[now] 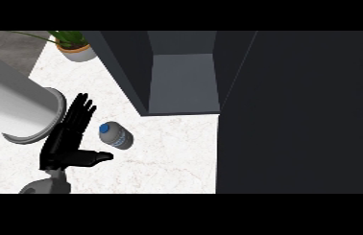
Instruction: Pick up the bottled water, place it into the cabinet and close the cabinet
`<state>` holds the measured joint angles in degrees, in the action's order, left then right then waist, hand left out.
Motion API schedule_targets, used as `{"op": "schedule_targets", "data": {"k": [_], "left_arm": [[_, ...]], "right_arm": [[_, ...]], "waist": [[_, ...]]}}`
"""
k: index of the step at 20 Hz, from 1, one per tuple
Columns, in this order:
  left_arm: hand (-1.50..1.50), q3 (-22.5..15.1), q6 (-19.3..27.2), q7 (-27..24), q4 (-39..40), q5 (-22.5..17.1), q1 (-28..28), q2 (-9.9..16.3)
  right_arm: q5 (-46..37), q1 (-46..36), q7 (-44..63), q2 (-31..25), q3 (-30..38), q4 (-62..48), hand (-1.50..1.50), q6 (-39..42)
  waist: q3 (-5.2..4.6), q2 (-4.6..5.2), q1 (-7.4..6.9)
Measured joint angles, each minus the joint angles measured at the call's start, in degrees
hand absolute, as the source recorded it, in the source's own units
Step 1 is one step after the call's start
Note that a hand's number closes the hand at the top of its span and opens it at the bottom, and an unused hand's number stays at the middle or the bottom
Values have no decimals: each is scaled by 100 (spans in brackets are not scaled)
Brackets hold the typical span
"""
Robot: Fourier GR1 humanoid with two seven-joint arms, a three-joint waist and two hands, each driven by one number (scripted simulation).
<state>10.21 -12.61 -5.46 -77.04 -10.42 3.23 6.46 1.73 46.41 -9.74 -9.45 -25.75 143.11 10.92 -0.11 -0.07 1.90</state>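
Head view, counter: a pale marbled counter top (170, 157) filled the lower left and centre of the frame.
Head view, cabinet: a dark cabinet (181, 76) stood at the back of the counter, its compartment open toward the viewer, with a grey floor and nothing visible inside.
Head view, cabinet door: a broad dark panel (291, 114) covered the right side of the frame; it was judged to be the opened door, though its hinge could not be seen.
Head view, bottled water: the bottled water (113, 135) stood on the counter, blue cap up, in front of and left of the cabinet opening, apart from it.
Head view, left hand: the left hand (67, 138) lay just beside the bottle on its left, fingers straight and spread, thumb pointing toward the bottle's base, grasping nothing; contact with the bottle could not be confirmed.
Head view, right hand: not visible.
Head view, surroundings: a large pale cylinder (25, 111) sat at the left edge, and a potted plant (74, 47) stood at the far left corner.
Step in hand (judged): approach to the pick; the bottle was not yet lifted.
Next move (judged): the fingers and thumb would need to close round the bottle's body before it was lifted and carried right and back into the compartment.
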Motion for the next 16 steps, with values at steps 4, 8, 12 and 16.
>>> {"op": "schedule_targets", "data": {"k": [4, 8, 12, 16], "left_arm": [[-150, 105, -176, -635, 1076, 137, 329, 89], [-150, 132, -463, -1373, 2083, 260, 583, 128], [-150, 111, -571, -2081, 3052, 476, 916, 96], [150, 107, -669, -2723, 3855, 642, 1170, 65]], "right_arm": [[-47, 111, -91, -72, -184, 7, -150, -117], [-87, 255, -292, -198, -274, -4, -150, -173], [-115, 316, -430, -299, -294, -12, -150, -251], [-142, 491, -612, -460, -366, 3, -150, -300]], "waist": [[-4, 10, 0], [-6, 13, 13], [-8, 22, 21], [-10, 21, 45]]}}
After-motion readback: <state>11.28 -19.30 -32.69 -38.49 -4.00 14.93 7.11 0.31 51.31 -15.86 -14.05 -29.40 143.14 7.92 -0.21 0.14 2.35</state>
